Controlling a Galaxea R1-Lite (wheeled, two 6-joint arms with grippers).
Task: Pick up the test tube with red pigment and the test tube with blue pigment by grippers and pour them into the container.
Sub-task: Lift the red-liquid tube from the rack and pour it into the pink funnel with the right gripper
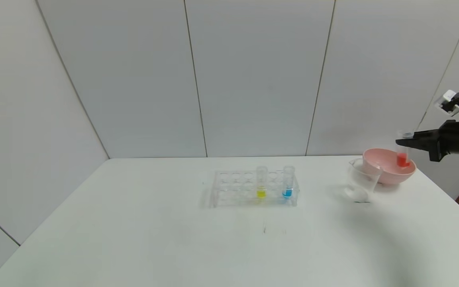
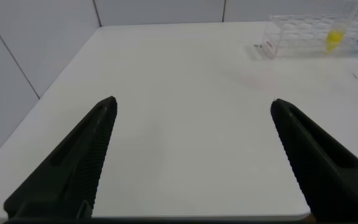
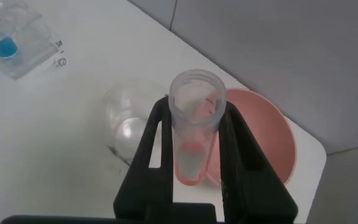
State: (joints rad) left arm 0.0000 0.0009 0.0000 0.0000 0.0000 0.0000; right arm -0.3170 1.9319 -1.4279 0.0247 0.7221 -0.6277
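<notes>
My right gripper (image 1: 405, 142) is shut on the test tube with red pigment (image 1: 403, 153) and holds it upright above the pink bowl (image 1: 385, 169), to the right of the container (image 1: 360, 180). In the right wrist view the red tube (image 3: 194, 127) sits between the jaws, with the container (image 3: 129, 118) beside it. The test tube with blue pigment (image 1: 287, 183) stands in the clear rack (image 1: 229, 190) at mid-table. My left gripper (image 2: 191, 109) is open and empty over the table's near left part; the head view does not show it.
A tube with yellow liquid (image 1: 261, 183) stands in the rack, left of the blue one. The pink bowl sits at the table's far right, touching the container. The table's right edge (image 1: 452, 199) is close to the bowl.
</notes>
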